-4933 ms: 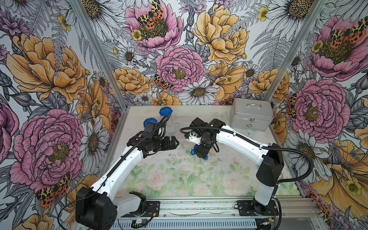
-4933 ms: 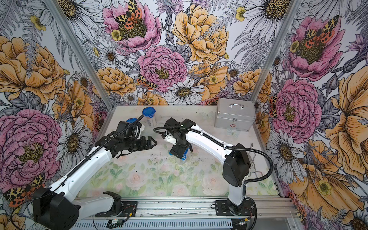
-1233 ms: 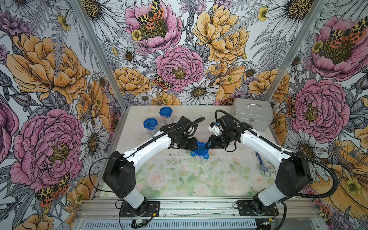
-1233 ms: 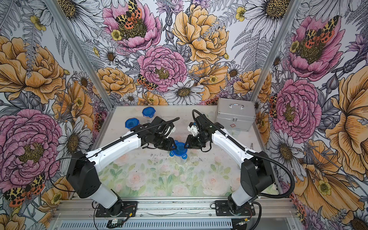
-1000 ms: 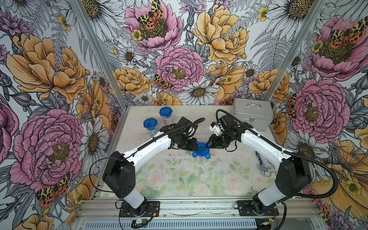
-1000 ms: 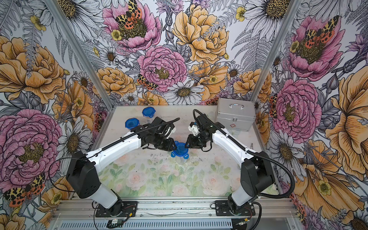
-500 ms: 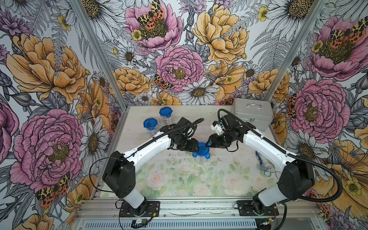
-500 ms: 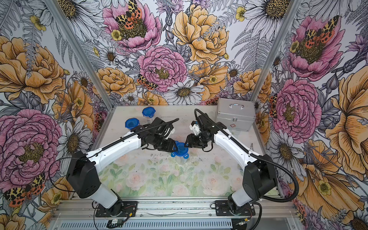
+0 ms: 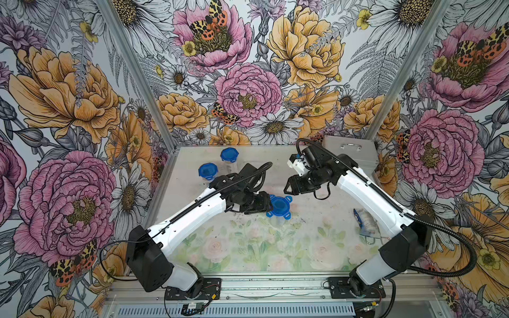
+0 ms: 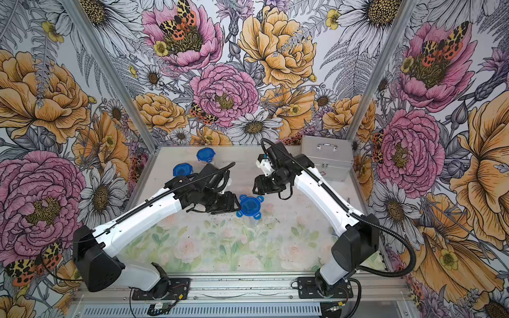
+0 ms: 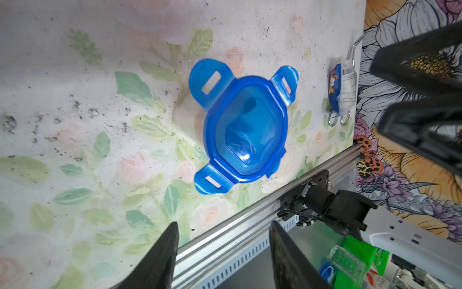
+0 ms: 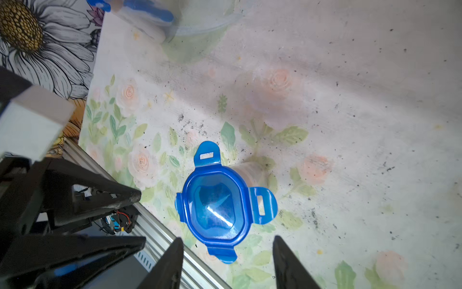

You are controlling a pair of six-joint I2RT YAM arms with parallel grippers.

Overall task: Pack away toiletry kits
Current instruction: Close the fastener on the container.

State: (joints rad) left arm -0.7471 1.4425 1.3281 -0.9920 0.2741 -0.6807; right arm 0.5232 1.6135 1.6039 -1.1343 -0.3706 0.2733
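Note:
A clear cup with a blue four-tabbed lid (image 9: 278, 206) (image 10: 249, 206) stands mid-table. Three tabs flare outward and one looks folded down in the left wrist view (image 11: 246, 130) and the right wrist view (image 12: 216, 204). My left gripper (image 9: 269, 203) (image 10: 236, 205) (image 11: 223, 225) sits right at the lid's left edge, open and empty. My right gripper (image 9: 287, 190) (image 10: 255, 188) (image 12: 227, 240) hovers just behind and right of the lid, open, clear of it. Two more blue-lidded cups (image 9: 208, 171) (image 9: 229, 154) stand at the back left. The cups' contents are hard to make out.
A silver metal case (image 9: 349, 154) (image 10: 326, 158) with a handle stands at the back right. A small blue-and-white packet (image 9: 365, 223) (image 11: 342, 92) lies by the right edge. The aluminium rail (image 9: 275, 278) runs along the front.
Both grippers have partly closed near the tabs of the middle lid. The right one has drawn back and away from it; the left stays beside it.

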